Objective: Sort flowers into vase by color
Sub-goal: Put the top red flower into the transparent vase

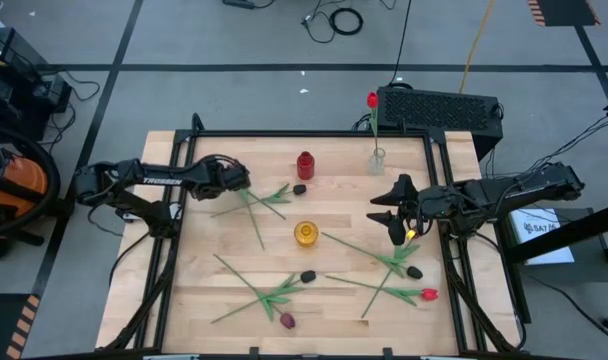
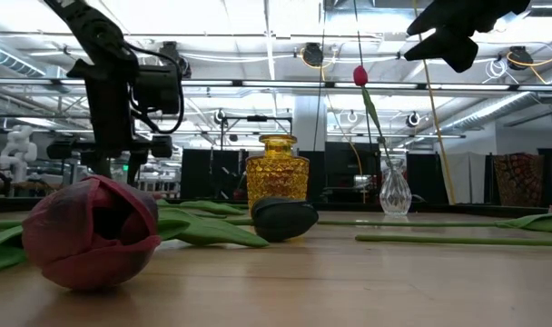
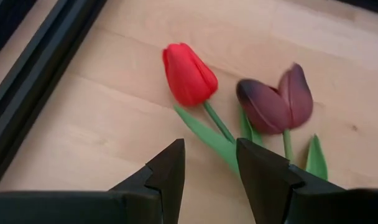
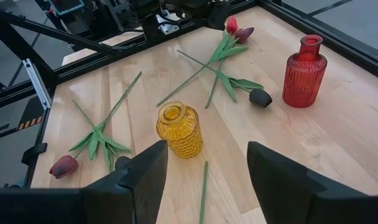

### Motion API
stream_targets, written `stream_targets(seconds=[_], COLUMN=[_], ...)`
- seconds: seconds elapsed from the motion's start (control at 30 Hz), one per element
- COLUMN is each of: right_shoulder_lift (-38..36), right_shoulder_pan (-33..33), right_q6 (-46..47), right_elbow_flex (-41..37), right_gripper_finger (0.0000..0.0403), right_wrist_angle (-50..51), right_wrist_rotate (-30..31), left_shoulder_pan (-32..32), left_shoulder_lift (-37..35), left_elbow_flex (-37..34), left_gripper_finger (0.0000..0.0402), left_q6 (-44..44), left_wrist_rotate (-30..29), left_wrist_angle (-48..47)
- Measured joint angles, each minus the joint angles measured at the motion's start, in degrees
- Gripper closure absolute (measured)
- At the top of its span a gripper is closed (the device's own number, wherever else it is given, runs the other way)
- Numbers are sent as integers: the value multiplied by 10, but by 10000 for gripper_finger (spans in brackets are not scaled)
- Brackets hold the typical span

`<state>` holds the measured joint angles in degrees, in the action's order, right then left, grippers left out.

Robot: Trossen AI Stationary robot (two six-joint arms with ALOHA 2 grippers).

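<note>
Wooden table (image 1: pixel 234 300): left gripper (image 3: pixel 207 165) open above red tulip (image 3: pixel 188 73), seemingly untouched; right gripper (image 4: pixel 204 171) wide, empty.

Two dark gripper fingers (image 4: pixel 145 180) stand wide apart above a wooden table (image 4: pixel 338 124). Between them sits a yellow ribbed vase (image 4: pixel 178 130), with a red vase (image 4: pixel 304 71) beyond it. Long-stemmed tulips lie scattered: a red one (image 4: pixel 231 24) and a dark one (image 4: pixel 260 97).

Wooden desk (image 1: pixel 334 215) within a black frame (image 1: pixel 314 133); black case behind it; cables (image 1: pixel 334 18) on the floor.
</note>
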<state>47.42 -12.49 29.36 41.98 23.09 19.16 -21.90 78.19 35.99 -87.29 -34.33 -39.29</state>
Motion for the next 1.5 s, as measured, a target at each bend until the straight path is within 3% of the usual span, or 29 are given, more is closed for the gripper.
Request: stream_targets(seconds=[0.57,0.83,0.97,1.2,1.5], right_shoulder_lift=[0,0,0,0,0], right_shoulder_pan=[-1,-1,-1,-1,-1], right_q6=[2,1,2,2,1], right_elbow_flex=[0,0,0,0,0], right_gripper_finger=[190,190,190,190,190], right_wrist_angle=[0,2,4,5,6], right_wrist_rotate=[0,-1,-1,-1,-1], left_shoulder_pan=[-59,-80,-80,-81,-82], left_shoulder_lift=[88,123,122,122,97], left_elbow_flex=[0,4,3,2,-1], left_gripper_finger=[252,254,288,389,387], left_q6=[-9,37,40,38,57], left_wrist_rotate=[30,35,31,8,-4], left_wrist_angle=[87,87,79,74,63])
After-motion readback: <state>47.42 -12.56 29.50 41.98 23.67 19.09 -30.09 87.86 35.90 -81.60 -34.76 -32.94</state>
